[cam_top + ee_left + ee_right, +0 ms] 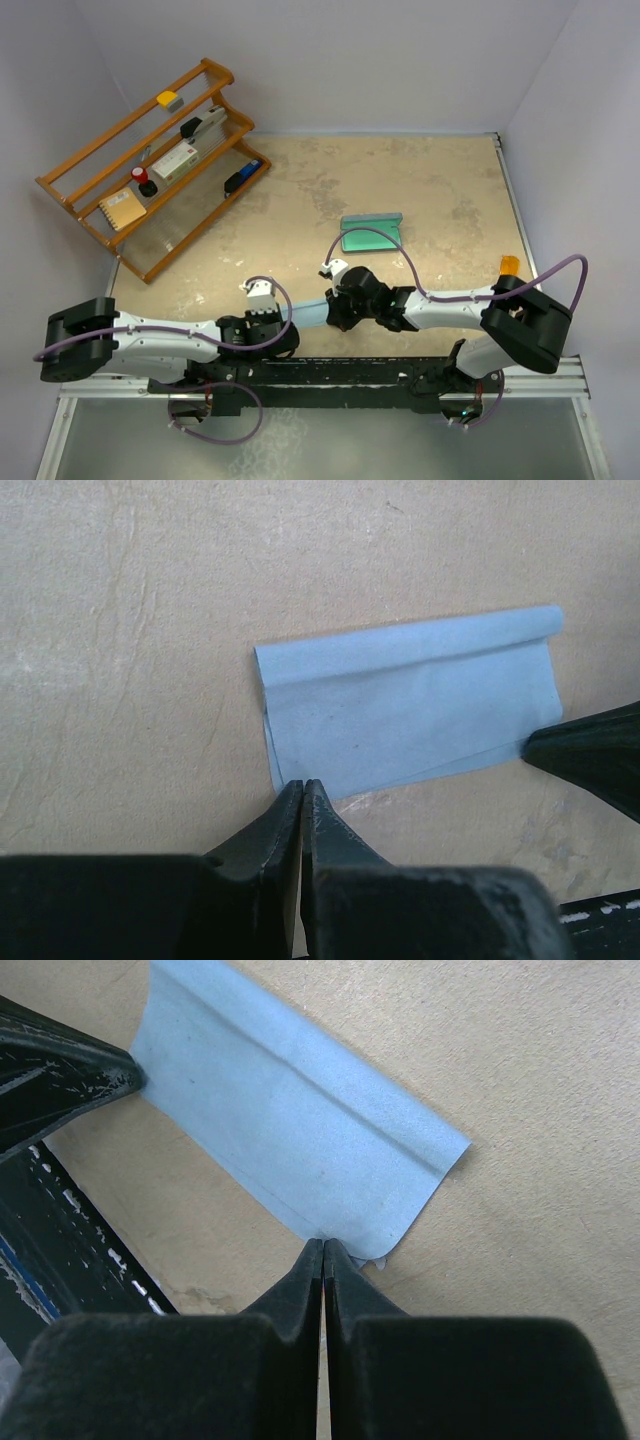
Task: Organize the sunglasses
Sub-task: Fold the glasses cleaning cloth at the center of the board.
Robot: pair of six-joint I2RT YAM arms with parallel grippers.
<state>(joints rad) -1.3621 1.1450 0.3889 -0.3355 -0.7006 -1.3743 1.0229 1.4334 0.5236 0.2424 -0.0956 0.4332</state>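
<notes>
A light blue cleaning cloth (310,313) lies folded flat on the table between my two grippers. My left gripper (291,333) is shut, its tips pinching the cloth's near left corner (302,784); the cloth (410,705) spreads out beyond. My right gripper (336,316) is shut, its tips pinching the cloth's other near corner (324,1244); the cloth (290,1120) has a rolled fold along its far edge. A green glasses case (370,235) sits beyond, at mid-table. No sunglasses show.
A wooden tiered rack (150,165) stands at the back left, holding a stapler, a notebook and other small items. An orange object (509,264) sits by the right wall. The black rail (330,375) runs along the near edge.
</notes>
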